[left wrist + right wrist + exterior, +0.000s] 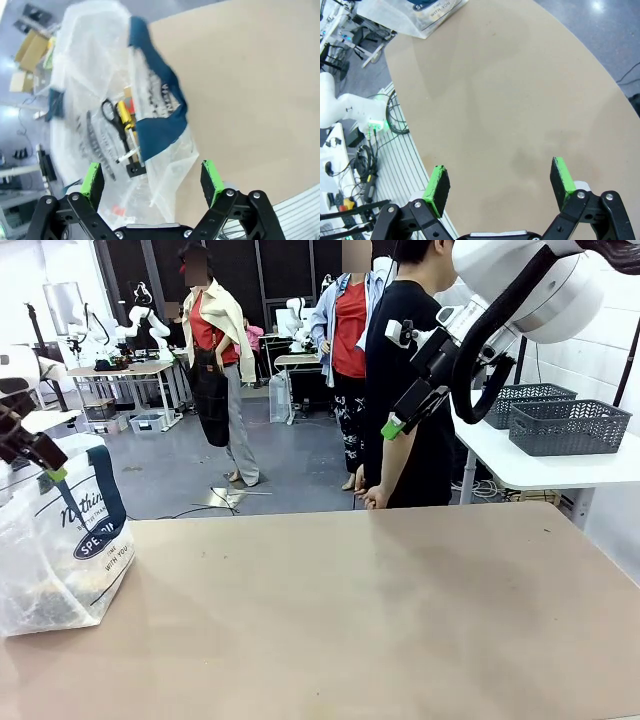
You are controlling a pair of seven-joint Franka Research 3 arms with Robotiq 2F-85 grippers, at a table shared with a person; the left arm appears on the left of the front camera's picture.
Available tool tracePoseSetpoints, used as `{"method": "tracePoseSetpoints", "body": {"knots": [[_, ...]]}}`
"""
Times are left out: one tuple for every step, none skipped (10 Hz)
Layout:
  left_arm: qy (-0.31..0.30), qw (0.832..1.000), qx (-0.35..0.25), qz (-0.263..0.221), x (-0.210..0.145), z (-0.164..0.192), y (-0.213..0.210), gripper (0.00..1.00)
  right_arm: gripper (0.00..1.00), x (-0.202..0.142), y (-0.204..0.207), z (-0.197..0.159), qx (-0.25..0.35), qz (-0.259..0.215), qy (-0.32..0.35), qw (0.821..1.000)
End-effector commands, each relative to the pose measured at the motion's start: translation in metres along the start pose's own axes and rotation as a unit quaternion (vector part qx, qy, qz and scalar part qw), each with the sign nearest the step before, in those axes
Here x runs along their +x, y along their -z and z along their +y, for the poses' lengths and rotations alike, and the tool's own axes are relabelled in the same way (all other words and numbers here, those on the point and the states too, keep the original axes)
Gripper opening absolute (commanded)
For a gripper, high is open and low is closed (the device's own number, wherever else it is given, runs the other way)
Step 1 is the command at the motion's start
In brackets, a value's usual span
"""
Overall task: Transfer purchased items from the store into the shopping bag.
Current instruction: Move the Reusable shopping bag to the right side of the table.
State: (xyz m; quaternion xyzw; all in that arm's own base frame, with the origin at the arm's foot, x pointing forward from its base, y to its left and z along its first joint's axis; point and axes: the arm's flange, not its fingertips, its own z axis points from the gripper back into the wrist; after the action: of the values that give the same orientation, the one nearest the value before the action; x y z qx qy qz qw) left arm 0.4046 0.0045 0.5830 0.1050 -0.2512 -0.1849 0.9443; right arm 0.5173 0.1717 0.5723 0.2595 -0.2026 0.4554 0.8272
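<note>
The shopping bag (pixel 62 540) stands at the table's left end, a translucent plastic tote with navy handles and lettering. My left gripper (pixel 50 472) hovers just above its mouth, open and empty. Looking down in the left wrist view, the open left gripper (pixel 152 182) is over the bag (pixel 100 75). Inside lie purchased items: a yellow one (pixel 125 114), a black looped one (pixel 108 110) and a dark small one (pixel 134 169). My right gripper (pixel 395 425) is raised high over the far right of the table. It is open and empty above the bare tabletop (pixel 502 182).
A person (pixel 405 390) stands at the table's far edge, hand hanging near it. Two dark grey lattice baskets (pixel 565 425) sit on a white side table at the right. The tan tabletop (pixel 350 620) stretches from the bag to the right edge.
</note>
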Motion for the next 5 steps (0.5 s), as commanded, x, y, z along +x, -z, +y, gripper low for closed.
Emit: {"method": "tracePoseSetpoints", "body": {"knots": [[0.058,0.995,-0.059,-0.051,0.012,0.013,-0.008,1.00,1.00,0.001,0.000,0.002,0.007,-0.003,0.009,1.000],[0.087,0.989,-0.087,-0.079,0.021,0.012,-0.007,1.00,1.00,0.001,0.000,0.002,0.007,-0.003,0.009,1.000],[0.127,0.979,-0.115,-0.107,0.030,0.008,-0.007,1.00,1.00,0.001,0.000,0.002,0.007,-0.003,0.009,1.000],[0.179,0.964,-0.149,-0.128,0.038,0.004,-0.005,1.00,1.00,0.001,0.000,0.002,0.007,-0.003,0.009,1.000],[0.232,0.946,-0.173,-0.144,0.046,-0.002,-0.005,1.00,1.00,0.001,0.000,0.002,0.007,-0.003,0.009,1.000]]}}
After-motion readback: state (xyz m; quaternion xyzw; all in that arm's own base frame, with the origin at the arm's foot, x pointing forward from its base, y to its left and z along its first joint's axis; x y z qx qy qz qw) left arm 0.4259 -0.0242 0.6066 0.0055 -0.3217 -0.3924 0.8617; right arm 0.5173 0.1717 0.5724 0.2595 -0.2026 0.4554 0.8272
